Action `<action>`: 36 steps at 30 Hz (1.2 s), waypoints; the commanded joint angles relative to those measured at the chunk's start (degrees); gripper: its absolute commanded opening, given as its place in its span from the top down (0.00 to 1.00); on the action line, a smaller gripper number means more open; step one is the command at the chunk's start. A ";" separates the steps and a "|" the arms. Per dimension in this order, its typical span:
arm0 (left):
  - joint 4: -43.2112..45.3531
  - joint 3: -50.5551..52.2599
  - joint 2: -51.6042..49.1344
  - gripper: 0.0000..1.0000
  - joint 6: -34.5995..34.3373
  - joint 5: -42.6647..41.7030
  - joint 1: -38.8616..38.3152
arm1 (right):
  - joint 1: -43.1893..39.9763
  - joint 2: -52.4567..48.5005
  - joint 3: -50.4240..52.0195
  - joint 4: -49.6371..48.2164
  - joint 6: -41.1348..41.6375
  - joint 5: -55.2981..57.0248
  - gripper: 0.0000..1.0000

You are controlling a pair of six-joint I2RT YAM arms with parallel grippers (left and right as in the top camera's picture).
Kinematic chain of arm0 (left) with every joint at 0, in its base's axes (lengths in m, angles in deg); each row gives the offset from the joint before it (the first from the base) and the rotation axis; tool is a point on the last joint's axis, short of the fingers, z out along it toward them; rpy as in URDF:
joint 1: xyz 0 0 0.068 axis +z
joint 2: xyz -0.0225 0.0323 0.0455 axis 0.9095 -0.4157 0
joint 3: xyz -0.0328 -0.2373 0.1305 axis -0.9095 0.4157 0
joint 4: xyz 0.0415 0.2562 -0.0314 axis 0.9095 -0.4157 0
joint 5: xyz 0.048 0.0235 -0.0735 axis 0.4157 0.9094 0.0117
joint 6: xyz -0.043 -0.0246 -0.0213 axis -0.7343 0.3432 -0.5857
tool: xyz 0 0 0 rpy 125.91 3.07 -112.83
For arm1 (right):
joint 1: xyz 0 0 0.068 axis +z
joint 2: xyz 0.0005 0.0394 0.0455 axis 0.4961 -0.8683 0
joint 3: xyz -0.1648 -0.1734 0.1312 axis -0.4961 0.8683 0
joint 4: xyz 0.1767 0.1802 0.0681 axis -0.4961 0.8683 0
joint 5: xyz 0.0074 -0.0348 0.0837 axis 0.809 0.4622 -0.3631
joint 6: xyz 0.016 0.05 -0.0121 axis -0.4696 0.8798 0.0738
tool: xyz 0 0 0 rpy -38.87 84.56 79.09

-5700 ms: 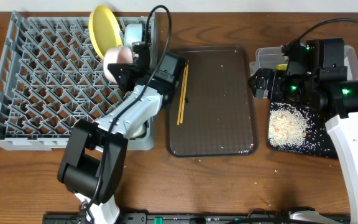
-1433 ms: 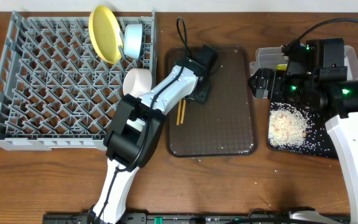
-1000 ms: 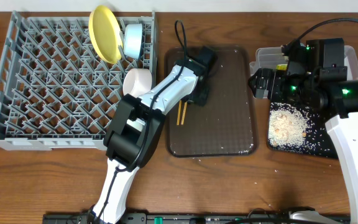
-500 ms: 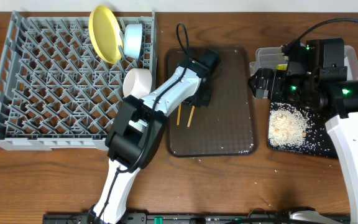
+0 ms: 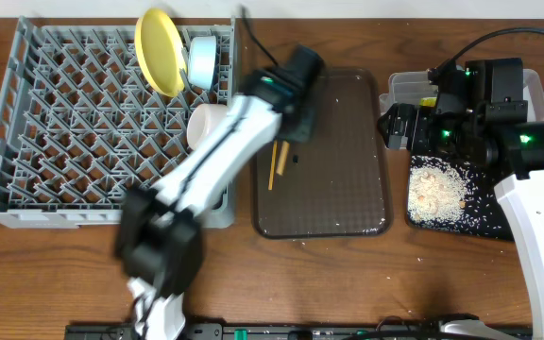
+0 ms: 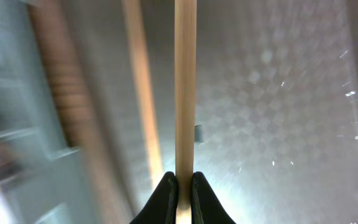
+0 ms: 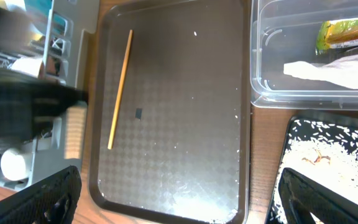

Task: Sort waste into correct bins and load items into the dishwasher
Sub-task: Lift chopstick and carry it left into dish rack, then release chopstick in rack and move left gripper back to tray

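My left gripper (image 5: 295,121) is shut on one wooden chopstick (image 6: 185,87) and holds it above the left side of the brown tray; the arm is blurred. A second chopstick (image 5: 274,166) lies on that tray, also in the right wrist view (image 7: 120,90). The grey rack (image 5: 64,123) holds the yellow plate (image 5: 157,52), blue bowl (image 5: 201,59) and a white bowl (image 5: 208,123). My right gripper (image 7: 179,208) is open and empty above the tray's right edge. The clear tub (image 7: 272,81) holds the wrapper (image 7: 344,32) and white paper (image 7: 334,65). Rice (image 5: 437,189) lies in the black tray (image 5: 414,222).
The dark brown serving tray (image 5: 338,189) lies between the rack and the bins, with a few rice grains and a small dark speck (image 5: 294,158) on it. The wooden table in front of the black tray is clear.
My left arm left the rack, reached onto the brown tray, closed on one chopstick and has lifted it, swinging up and left. The other chopstick stays on the tray. The right arm has not moved.
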 commanded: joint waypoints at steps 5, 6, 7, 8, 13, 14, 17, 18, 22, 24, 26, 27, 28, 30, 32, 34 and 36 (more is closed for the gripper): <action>-8.70 -0.50 11.19 0.92 2.47 14.62 8.33 | -0.31 -0.07 -0.26 0.07 -0.59 0.15 0.01; -9.84 -0.50 11.69 0.93 3.58 15.61 9.73 | -0.31 -0.07 -0.26 0.07 -0.59 0.15 0.01; -10.95 -0.50 11.93 0.92 4.61 16.37 11.19 | -0.31 -0.07 -0.26 0.07 -0.59 0.15 0.01; -11.96 -0.48 11.93 0.92 5.95 16.59 12.98 | -0.31 -0.07 -0.26 0.07 -0.59 0.15 0.01; -10.88 3.26 11.67 0.92 11.63 16.57 20.06 | -0.31 -0.07 -0.26 0.07 -0.59 0.15 0.01; -10.23 4.31 11.63 0.92 12.48 16.57 21.31 | -0.31 -0.07 -0.26 0.07 -0.59 0.15 0.01; -8.33 7.54 11.45 0.92 12.83 16.57 24.50 | -0.31 -0.07 -0.26 0.07 -0.59 0.15 0.01; -7.58 8.81 11.43 0.92 12.92 16.35 25.46 | -0.31 -0.07 -0.26 0.07 -0.59 0.15 0.01; -3.87 13.66 11.39 0.93 15.45 16.09 27.19 | -0.31 -0.07 -0.26 0.07 -0.59 0.15 0.01; -2.01 15.87 11.39 0.93 16.52 15.82 27.21 | -0.31 -0.07 -0.26 0.07 -0.59 0.15 0.01; -0.35 17.88 11.39 0.93 16.55 15.69 27.21 | -0.31 -0.07 -0.26 0.07 -0.59 0.15 0.01; 0.22 18.69 11.39 0.92 16.55 15.69 27.21 | -0.31 -0.07 -0.26 0.07 -0.59 0.15 0.01; 0.66 19.37 11.39 0.92 16.50 15.69 27.21 | -0.31 -0.07 -0.26 0.07 -0.59 0.15 0.01; 0.94 20.24 11.37 0.92 16.46 15.69 27.21 | -0.31 -0.07 -0.26 0.07 -0.59 0.15 0.01; 0.83 20.57 11.37 0.91 16.44 15.69 27.21 | -0.31 -0.07 -0.26 0.07 -0.59 0.15 0.01; 0.83 20.57 11.37 0.84 16.41 15.69 27.21 | -0.31 -0.07 -0.26 0.07 -0.59 0.15 0.01; 0.87 20.57 11.37 0.70 16.15 15.67 27.21 | -0.31 -0.07 -0.26 0.07 -0.59 0.15 0.01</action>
